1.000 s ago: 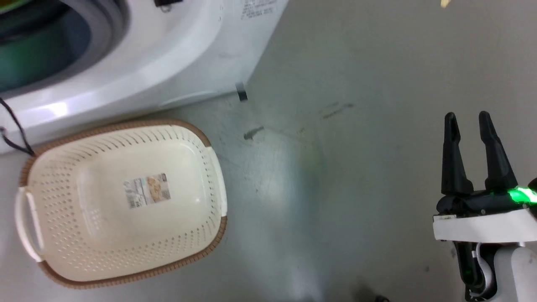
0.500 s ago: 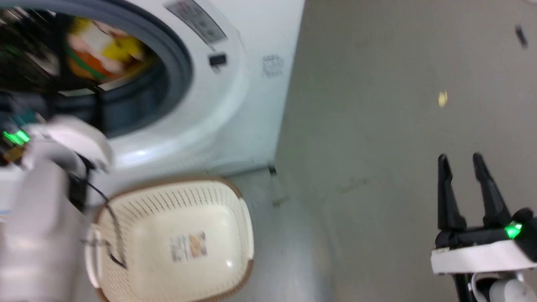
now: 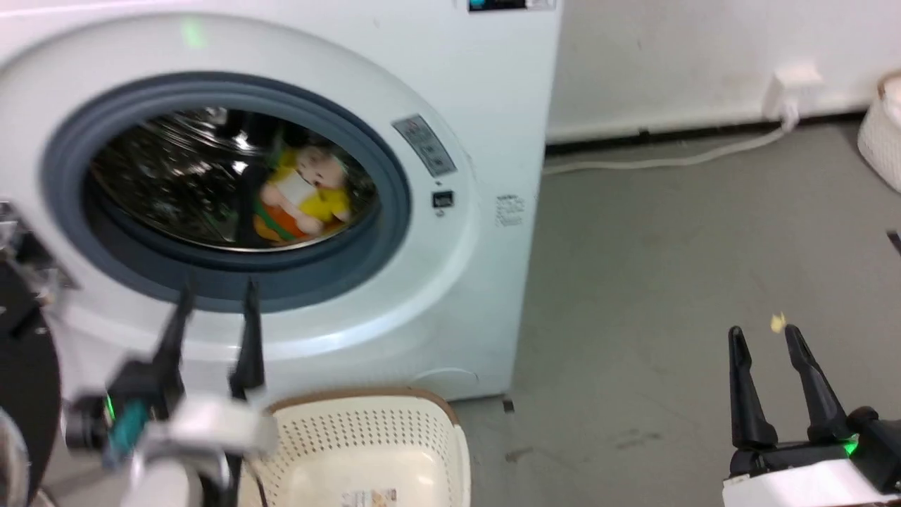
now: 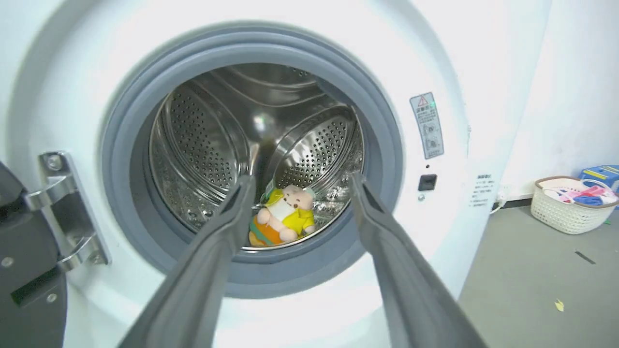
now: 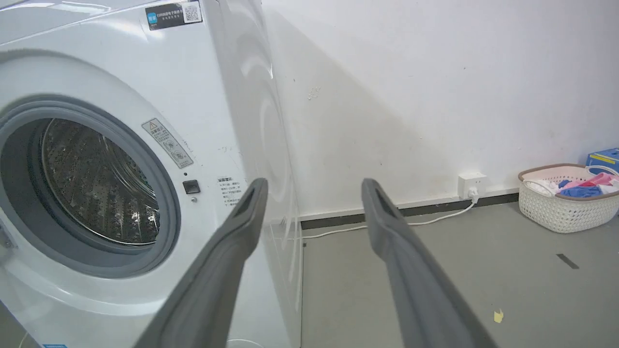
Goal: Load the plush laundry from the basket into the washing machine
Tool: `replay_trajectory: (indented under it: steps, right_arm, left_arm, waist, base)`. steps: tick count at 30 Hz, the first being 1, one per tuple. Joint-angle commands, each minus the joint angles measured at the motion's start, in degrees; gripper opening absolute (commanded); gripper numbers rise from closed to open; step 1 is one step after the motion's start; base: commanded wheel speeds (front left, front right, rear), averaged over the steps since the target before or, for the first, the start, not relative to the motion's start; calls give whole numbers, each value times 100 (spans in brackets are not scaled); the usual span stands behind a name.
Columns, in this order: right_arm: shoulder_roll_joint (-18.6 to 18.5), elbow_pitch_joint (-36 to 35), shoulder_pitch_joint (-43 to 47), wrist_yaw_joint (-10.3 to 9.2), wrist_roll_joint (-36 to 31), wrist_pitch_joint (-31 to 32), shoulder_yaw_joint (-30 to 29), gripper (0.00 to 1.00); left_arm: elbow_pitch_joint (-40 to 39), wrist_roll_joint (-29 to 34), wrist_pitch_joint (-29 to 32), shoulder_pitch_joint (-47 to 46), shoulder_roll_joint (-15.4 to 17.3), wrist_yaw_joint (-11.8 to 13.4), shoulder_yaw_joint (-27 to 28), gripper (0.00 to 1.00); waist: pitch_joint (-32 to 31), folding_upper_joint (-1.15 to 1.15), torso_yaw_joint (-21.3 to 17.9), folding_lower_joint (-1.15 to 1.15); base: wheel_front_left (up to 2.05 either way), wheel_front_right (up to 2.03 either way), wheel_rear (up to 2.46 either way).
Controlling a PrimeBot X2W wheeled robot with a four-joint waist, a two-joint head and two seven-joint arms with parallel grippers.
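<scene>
open washing machine unblocked in front, basket just below

warning-triangle label on washing machine, QR-code sticker, wording unreadable

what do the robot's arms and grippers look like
The left gripper and right gripper each have two long black fingers tapering to blunt tips, on a black base with a green light. Behind it come a white band and a pale forearm. Close up, the fingers look matte dark grey. The left arm is blurred.
</scene>
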Motion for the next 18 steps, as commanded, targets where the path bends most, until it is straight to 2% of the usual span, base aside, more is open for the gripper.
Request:
replay_trajectory:
  steps: [1, 8, 18]
  right_arm:
    - [-3, -32, 99, -4, 21, -27, 14, 100]
    - [-3, -26, 254, -4, -246, -27, 269, 100]
    - [-3, 61, 337, -4, -212, -27, 400, 100]
  left_arm:
    - [-189, 49, -23, 362, -110, 71, 22, 100]
    - [-549, 105, -24, 1349, -402, 157, -2, 100]
    - [-536, 341, -24, 1769, -644, 338, -50, 100]
  waist:
    - [-185, 0, 144, 3]
    - [-220, 0, 241, 3]
    - [-269, 0, 321, 3]
  base:
    - [0, 0, 0]
    - [0, 0, 0]
    - [0, 0, 0]
